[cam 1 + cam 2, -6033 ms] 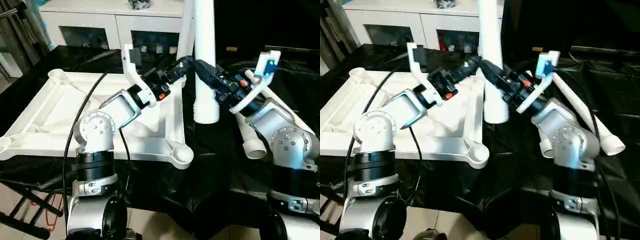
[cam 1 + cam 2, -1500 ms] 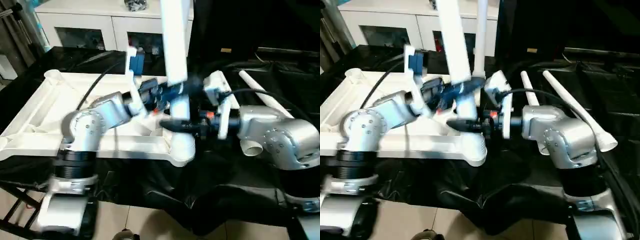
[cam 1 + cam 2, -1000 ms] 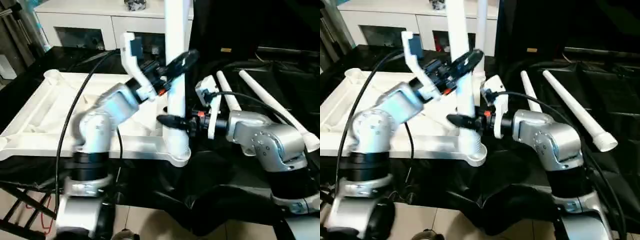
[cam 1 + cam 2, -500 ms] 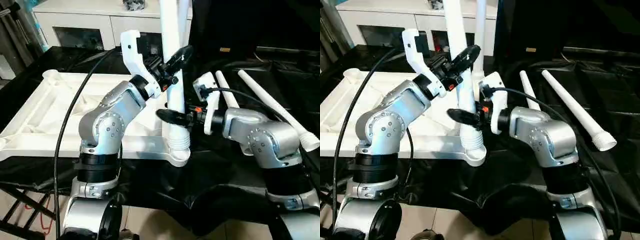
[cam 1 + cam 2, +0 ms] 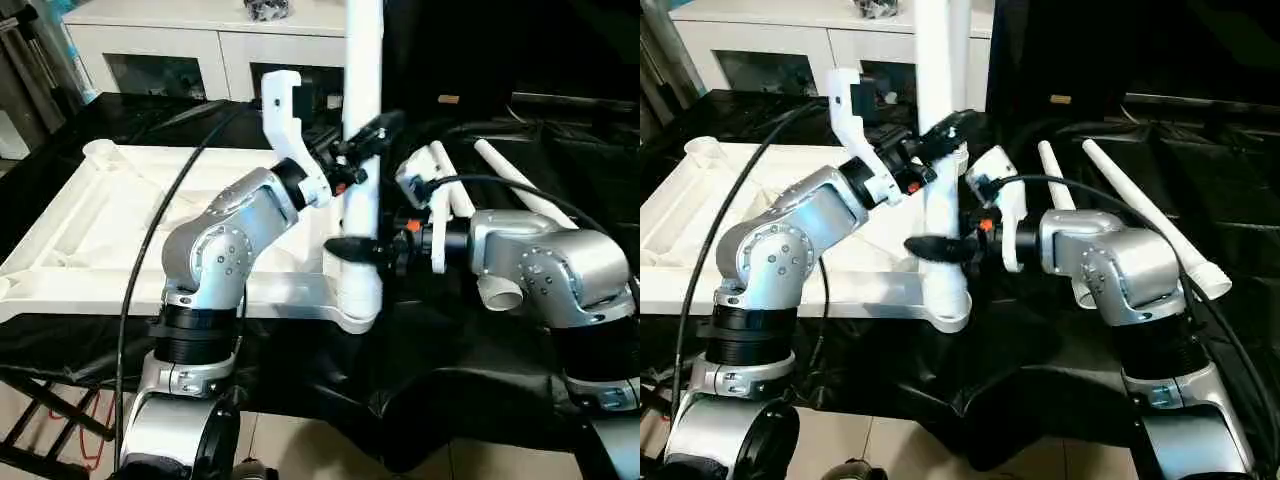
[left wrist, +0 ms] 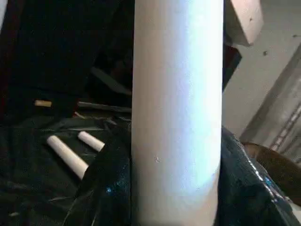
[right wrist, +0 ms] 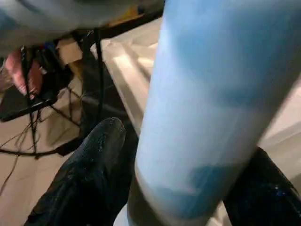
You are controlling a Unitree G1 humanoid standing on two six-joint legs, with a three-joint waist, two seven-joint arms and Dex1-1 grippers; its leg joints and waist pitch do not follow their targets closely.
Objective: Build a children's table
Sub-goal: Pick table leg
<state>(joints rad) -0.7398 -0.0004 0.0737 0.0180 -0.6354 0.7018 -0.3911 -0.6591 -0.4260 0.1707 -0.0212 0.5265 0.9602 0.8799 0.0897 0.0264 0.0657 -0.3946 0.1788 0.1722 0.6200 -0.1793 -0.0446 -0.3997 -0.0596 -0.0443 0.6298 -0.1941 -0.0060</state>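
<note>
The white tabletop [image 5: 90, 230] lies underside up on the black-draped work table. One white leg [image 5: 361, 60] stands upright with its wide end in the near right corner socket [image 5: 352, 315]. My left gripper [image 5: 365, 140] is shut on that leg about halfway up; in the left wrist view its black fingers [image 6: 101, 188] press both sides of the leg [image 6: 176, 117]. My right gripper [image 5: 356, 247] sits lower, just above the socket, with its jaws either side of the leg [image 7: 211, 108]. One of its fingers [image 7: 94, 160] stands slightly off the tube.
Two spare legs [image 5: 447, 180] [image 5: 525, 195] lie on the black cloth to the right, and the open end of one shows under my right forearm. A white cabinet [image 5: 200, 40] stands behind the table. My left arm's black cable [image 5: 150, 240] hangs over the tabletop.
The leg has swung from a lean to upright over the corner socket. My left gripper shifted right with it. My right gripper's fingers have spread apart around the leg's base.
</note>
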